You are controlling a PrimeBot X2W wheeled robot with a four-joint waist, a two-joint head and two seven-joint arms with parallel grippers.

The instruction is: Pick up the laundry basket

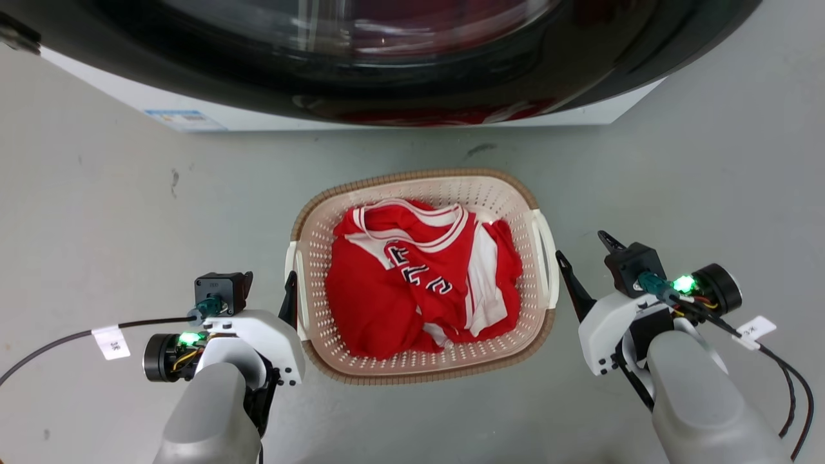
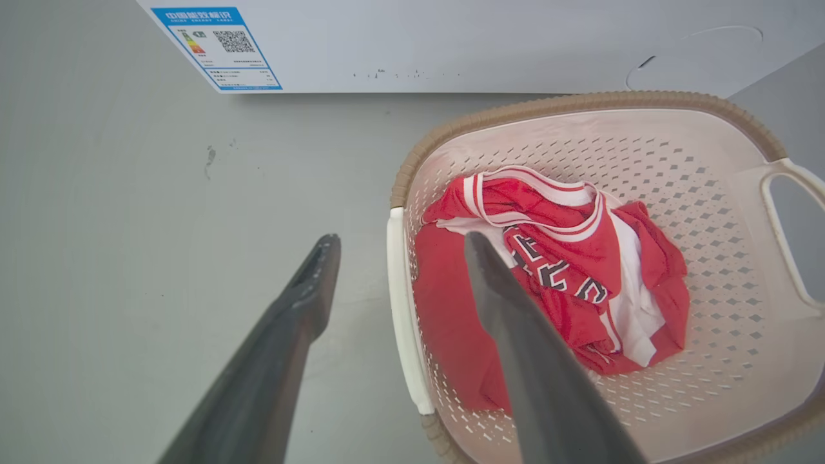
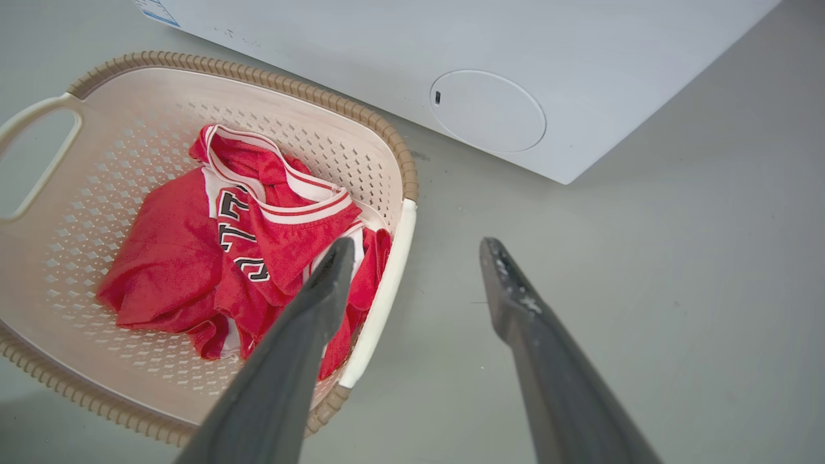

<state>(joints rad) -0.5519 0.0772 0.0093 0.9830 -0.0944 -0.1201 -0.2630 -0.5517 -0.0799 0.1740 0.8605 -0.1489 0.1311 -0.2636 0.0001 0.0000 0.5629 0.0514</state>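
Cream-white perforated plastic laundry basket (image 1: 412,175), rounded-rectangular with a brown woven-look rim, is sitting on the grey floor (image 1: 97,193), just in front of the white washing machine with the dark round door (image 1: 387,64). A crumpled red and white jersey (image 1: 412,283) is being carried inside it.

Left gripper (image 2: 401,240): fingers are being held apart, astride the white left side handle (image 2: 399,309), one finger outside over the floor, the other inside over the jersey. Judged as a pose for closing on the handle bar. Contact cannot be told.

Right gripper (image 1: 581,246): fingers are being held apart, nothing between them. It is being positioned just beside the white right side handle (image 1: 544,258). Whether its inner finger is over the rim or just outside cannot be told.

The two arms are being set on opposite sides, probably so the load is lifted level.

Edges and room: open floor is lying to both sides and towards the robot. The far rim is lying near the machine front, so a straight upward lift is being favoured.
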